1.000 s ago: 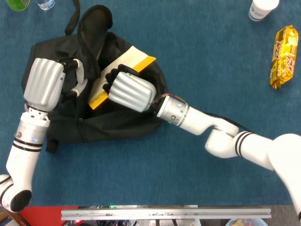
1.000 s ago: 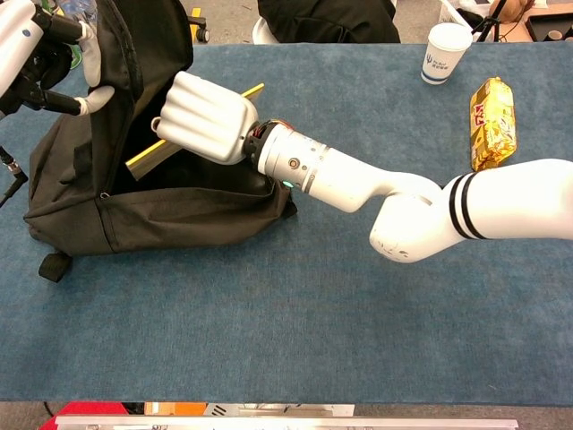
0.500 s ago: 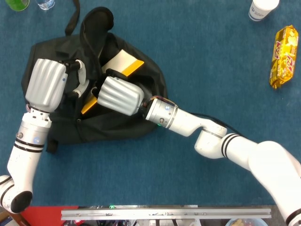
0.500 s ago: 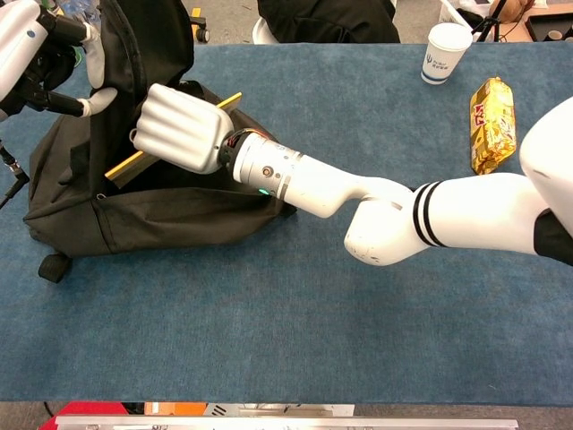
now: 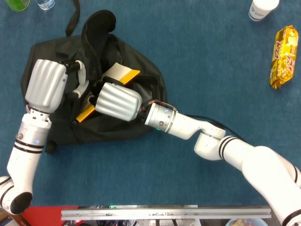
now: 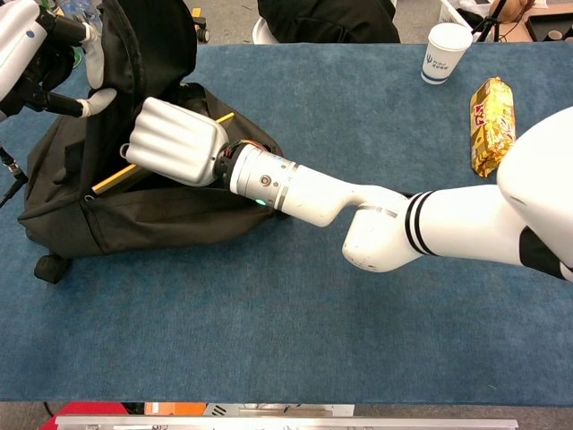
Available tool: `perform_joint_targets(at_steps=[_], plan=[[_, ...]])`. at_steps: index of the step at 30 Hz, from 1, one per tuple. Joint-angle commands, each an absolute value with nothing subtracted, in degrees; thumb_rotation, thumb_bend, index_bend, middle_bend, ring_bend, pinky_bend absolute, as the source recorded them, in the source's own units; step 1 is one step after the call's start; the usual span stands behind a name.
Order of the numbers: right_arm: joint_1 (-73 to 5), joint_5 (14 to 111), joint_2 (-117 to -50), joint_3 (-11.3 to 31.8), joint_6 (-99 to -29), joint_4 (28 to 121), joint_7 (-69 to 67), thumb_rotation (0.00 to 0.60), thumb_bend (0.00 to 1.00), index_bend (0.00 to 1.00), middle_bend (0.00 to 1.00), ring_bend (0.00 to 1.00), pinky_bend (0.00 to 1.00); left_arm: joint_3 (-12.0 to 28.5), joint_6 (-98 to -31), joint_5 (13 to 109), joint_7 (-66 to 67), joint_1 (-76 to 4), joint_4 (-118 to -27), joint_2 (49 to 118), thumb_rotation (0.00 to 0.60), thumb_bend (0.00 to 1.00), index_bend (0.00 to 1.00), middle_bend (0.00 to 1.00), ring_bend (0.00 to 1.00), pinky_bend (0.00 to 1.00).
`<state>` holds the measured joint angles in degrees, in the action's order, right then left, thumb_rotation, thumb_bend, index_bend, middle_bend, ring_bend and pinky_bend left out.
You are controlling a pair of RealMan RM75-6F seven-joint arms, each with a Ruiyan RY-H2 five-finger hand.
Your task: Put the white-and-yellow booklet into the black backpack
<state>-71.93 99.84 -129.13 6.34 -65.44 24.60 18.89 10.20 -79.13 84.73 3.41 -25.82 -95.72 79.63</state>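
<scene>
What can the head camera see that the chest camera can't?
Only the head view shows the booklet's white cover, and a green thing at the table's far corner. Only the chest view shows the floor beyond the table and how the backpack's flap stands up. Both show the right hand holding the booklet in the black backpack, the left hand, the paper cup and the yellow snack packet.

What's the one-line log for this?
right hand grips booklet | booklet partly in backpack | left hand holds backpack open
</scene>
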Motion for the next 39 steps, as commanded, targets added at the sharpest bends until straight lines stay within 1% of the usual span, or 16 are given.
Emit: perform_joint_targets(at_steps=[1,4,6,8,9,10,11,15,16,18,26,30,34,35,37,39], plan=[[-71.6,99.9,-129.7,5.3,-65.7,23.0,17.1,0.6,0.43,0.89,0.71,0.68,0.82,10.2,-79.1,84.7,3.4,-25.8,-95.7,79.6,0.6,0.41,0.71,0.81,0.87,1.0],[-71.3,99.6,-130.0,4.9,-65.3,22.0,16.5,0.6,0.41,0.89,0.71,0.67,0.82,10.2,-79.0,84.6,3.4,-25.8,-95.6,79.6,0.6,0.41,0.71,0.81,0.87,1.0],[-71.1,98.9,-130.0,5.1,-64.5,21.9,16.4,0.6,0.4,0.89,0.68,0.65,0.82,10.2,-79.0,84.5,3.4,-25.8,-95.6,79.7,0.6,0.41,0.71,0.81,0.87,1.0],[-70.8,97.9,-130.0,5.6,-63.3,22.2,16.6,0.6,0.39,0.84,0.65,0.62,0.79,10.2,-78.9,84.5,3.4,-25.8,-95.5,79.7,0.6,0.41,0.71,0.81,0.87,1.0],[-70.7,97.5,-129.9,5.8,-62.8,22.5,16.9,0.6,0.38,0.79,0.62,0.6,0.77,10.2,-78.9,84.5,3.4,-25.8,-95.5,79.7,0.6,0.41,0.71,0.81,0.87,1.0],[-70.6,97.0,-129.7,6.0,-62.2,22.9,17.6,0.6,0.37,0.72,0.58,0.56,0.74,10.1,-78.8,84.5,3.4,-25.8,-95.5,79.8,0.6,0.41,0.71,0.81,0.87,1.0],[-70.5,96.6,-129.6,6.2,-61.7,23.4,17.9,0.6,0.36,0.68,0.56,0.54,0.72,10.1,-78.8,84.5,3.4,-25.8,-95.5,79.8,0.6,0.41,0.71,0.81,0.86,1.0],[-69.9,94.6,-128.8,7.3,-59.8,26.2,20.3,0.6,0.29,0.44,0.46,0.44,0.63,10.2,-78.8,84.5,3.4,-25.8,-95.5,79.7,0.6,0.41,0.71,0.81,0.86,1.0],[-69.8,94.2,-128.5,7.5,-59.5,26.9,21.0,0.6,0.28,0.41,0.44,0.42,0.62,10.2,-78.9,84.5,3.4,-25.8,-95.6,79.6,0.6,0.41,0.71,0.81,0.86,1.0],[-69.5,93.7,-127.7,7.8,-59.1,28.6,22.3,0.6,0.26,0.38,0.43,0.4,0.61,10.2,-79.0,84.5,3.4,-25.7,-95.6,79.6,0.6,0.41,0.71,0.81,0.86,1.0],[-68.3,93.3,-123.3,7.8,-59.7,35.7,24.3,0.6,0.26,0.38,0.43,0.39,0.61,10.1,-79.0,84.5,3.5,-25.5,-95.8,79.3,0.6,0.41,0.71,0.81,0.86,1.0],[-67.4,93.0,-120.7,7.8,-59.9,40.0,24.9,0.6,0.26,0.38,0.44,0.4,0.61,10.1,-79.0,84.5,3.6,-25.5,-95.9,79.2,0.6,0.41,0.71,0.81,0.86,1.0],[-66.5,93.7,-117.5,6.9,-60.2,44.2,25.9,0.6,0.26,0.39,0.46,0.41,0.62,10.1,-78.9,84.4,3.8,-25.5,-96.0,79.0,0.6,0.41,0.71,0.81,0.86,1.0],[-66.1,94.0,-116.4,6.6,-60.4,45.5,26.1,0.6,0.26,0.4,0.47,0.42,0.63,10.2,-78.9,84.4,3.8,-25.5,-96.1,79.0,0.6,0.41,0.71,0.81,0.86,1.0],[-65.5,94.4,-114.9,6.2,-61.0,47.3,26.4,0.6,0.26,0.45,0.49,0.45,0.66,10.1,-78.9,84.4,3.9,-25.5,-96.1,78.9,0.6,0.41,0.71,0.81,0.86,1.0],[-64.8,94.9,-113.6,5.6,-61.7,48.7,26.7,0.6,0.27,0.56,0.54,0.51,0.71,10.1,-78.9,84.5,3.9,-25.5,-96.1,79.0,0.6,0.41,0.71,0.81,0.86,1.0]])
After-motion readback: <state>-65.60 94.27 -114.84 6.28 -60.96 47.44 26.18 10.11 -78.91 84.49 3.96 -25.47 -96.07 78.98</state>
